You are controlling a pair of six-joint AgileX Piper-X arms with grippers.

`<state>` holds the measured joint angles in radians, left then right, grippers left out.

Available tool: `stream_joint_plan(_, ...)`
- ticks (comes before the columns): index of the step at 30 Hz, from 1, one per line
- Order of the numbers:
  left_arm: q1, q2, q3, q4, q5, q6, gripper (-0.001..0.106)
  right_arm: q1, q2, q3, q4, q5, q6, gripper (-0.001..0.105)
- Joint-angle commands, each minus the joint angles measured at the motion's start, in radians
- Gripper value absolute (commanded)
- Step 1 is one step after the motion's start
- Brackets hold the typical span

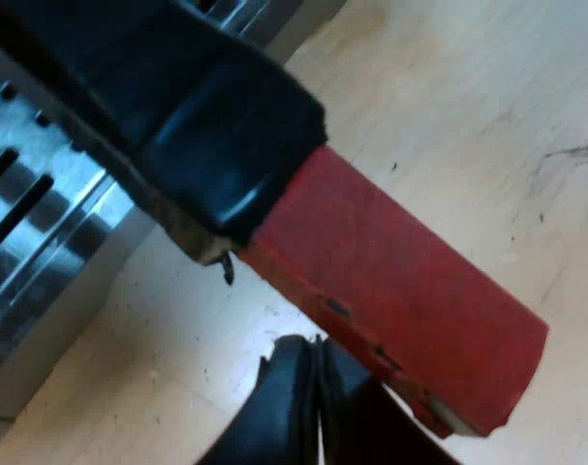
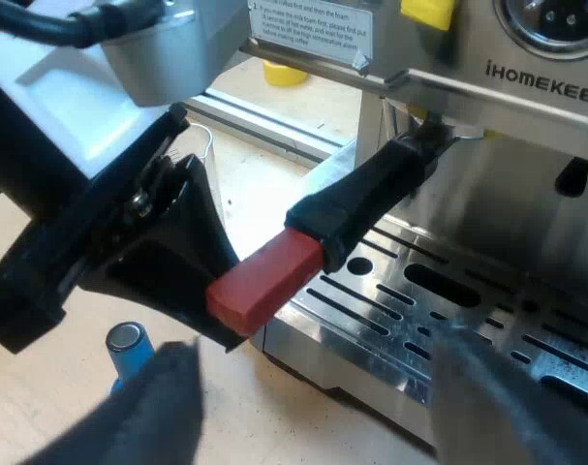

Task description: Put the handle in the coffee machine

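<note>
- The holder's dark handle (image 2: pixel 366 199) is up at the front of the espresso machine (image 2: pixel 526 184). Its head is tucked under the brew head, above the drip tray (image 2: pixel 439 300).
- Its long axis runs from the machine's front outward and slightly down, and the red end (image 2: pixel 264 281) is the far tip, clear of the tray's edge.
- The left gripper (image 1: pixel 318 387) is the nearer arm by a wide margin. Its fingers are pressed together with nothing between them, and they lie just beside the red end, on its flank rather than around it.
- From there the likely move is a sideways push on the red end to swing the handle into its lock — a judgement, not something seen.
- The right gripper (image 2: pixel 313 387) hangs well back from the machine front, fingers spread wide and empty.
- A small blue cylinder (image 2: pixel 129 351) stands on the table close by the left arm.
- Hidden: the holder's metal head and its seat — I cannot tell whether it is engaged. I also cannot tell whether the left fingers actually touch the red end.
</note>
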<state>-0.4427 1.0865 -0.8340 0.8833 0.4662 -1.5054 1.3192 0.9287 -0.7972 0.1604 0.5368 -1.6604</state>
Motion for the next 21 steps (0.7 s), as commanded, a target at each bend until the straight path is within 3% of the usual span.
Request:
stream_joint_plan(1, -0.028, -0.008, -0.022, -0.155, 0.185, 0.0, 0.001, 0.001, -0.005, -0.001, -0.004, -0.002, 0.004, 0.07)
stream_joint_plan(4, -0.028, -0.008, -0.022, -0.245, 0.322, -0.001, 0.001, 0.001, -0.005, -0.001, -0.004, -0.002, 0.004, 0.07)
stream_joint_plan(8, -0.028, -0.008, -0.022, -0.267, 0.332, -0.001, 0.001, 0.001, -0.005, -0.001, -0.004, 0.001, 0.004, 0.07)
stream_joint_plan(11, -0.019, -0.01, -0.022, -0.19, 0.267, -0.001, 0.001, 0.001, -0.005, -0.001, -0.004, 0.001, 0.004, 0.07)
stream_joint_plan(12, -0.009, -0.015, -0.022, -0.142, 0.211, 0.004, 0.001, 0.001, -0.005, -0.001, -0.004, 0.001, 0.004, 0.07)
stream_joint_plan(16, 0.052, -0.051, -0.022, 0.01, 0.084, 0.102, 0.001, 0.001, -0.005, -0.001, -0.004, 0.005, 0.004, 0.07)
stream_joint_plan(18, 0.093, -0.083, -0.022, 0.043, 0.08, 0.126, 0.002, 0.001, -0.005, -0.001, -0.004, 0.004, 0.004, 0.07)
stream_joint_plan(21, 0.174, -0.14, -0.022, 0.08, 0.084, 0.126, 0.015, 0.001, -0.005, -0.001, -0.004, 0.02, 0.004, 0.07)
